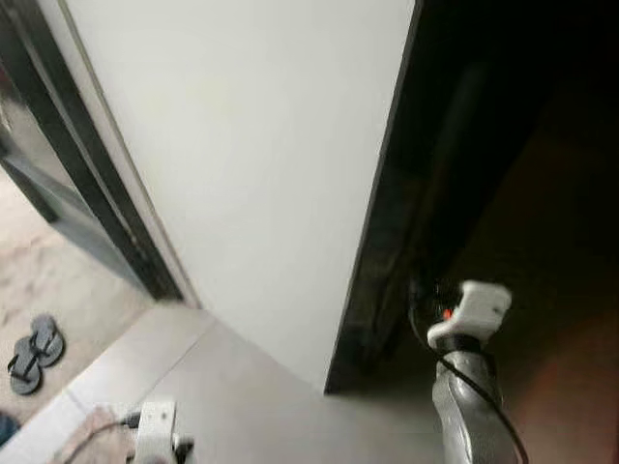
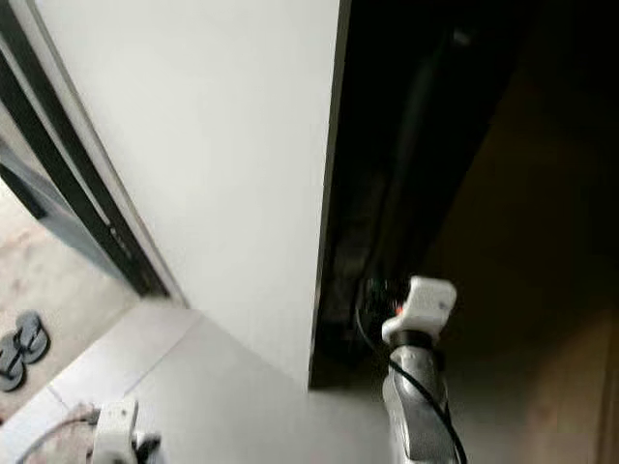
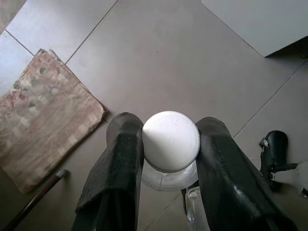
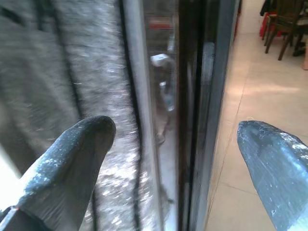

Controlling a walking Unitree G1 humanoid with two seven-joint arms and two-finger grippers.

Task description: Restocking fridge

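Note:
My left gripper [image 3: 169, 124] hangs low over the tiled floor, shut on a white bottle with a ribbed white cap [image 3: 170, 140]. My right arm [image 1: 469, 319] reaches forward into the dark gap beside a tall white panel [image 1: 261, 164]. At that arm's end my right gripper [image 4: 173, 126] is open with nothing between its fingers. It is close in front of a dark glossy vertical edge [image 4: 199, 110], which looks like the fridge door's seam. The fridge's inside is hidden in darkness.
A worn patterned mat [image 3: 43, 120] lies on the grey floor tiles [image 1: 261, 396] by my left side. A pair of grey slippers [image 1: 34, 350] sits at the far left near a dark door frame [image 1: 87, 184]. Chairs [image 4: 284, 24] stand far off.

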